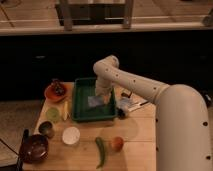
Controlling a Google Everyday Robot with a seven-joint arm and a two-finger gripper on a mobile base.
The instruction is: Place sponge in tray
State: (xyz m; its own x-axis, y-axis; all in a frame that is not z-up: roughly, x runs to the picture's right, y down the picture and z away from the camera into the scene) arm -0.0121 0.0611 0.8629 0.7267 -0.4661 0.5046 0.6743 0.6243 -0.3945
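The dark green tray (80, 111) sits on the wooden table at centre. The pale grey-blue sponge (95, 101) is inside the tray, near its middle, directly under the gripper. My gripper (101, 96) reaches down into the tray from the white arm that bends over the tray's right rim. The gripper's end is at the sponge; whether it still touches the sponge is unclear.
An orange plate (52, 93) with a dark item stands left of the tray. A pale yellow block (65, 110), a green cup (53, 114), a dark bowl (33, 148), a white dish (71, 135), a green pepper (101, 150) and an orange fruit (117, 143) lie in front. White-blue clutter (128, 105) lies right.
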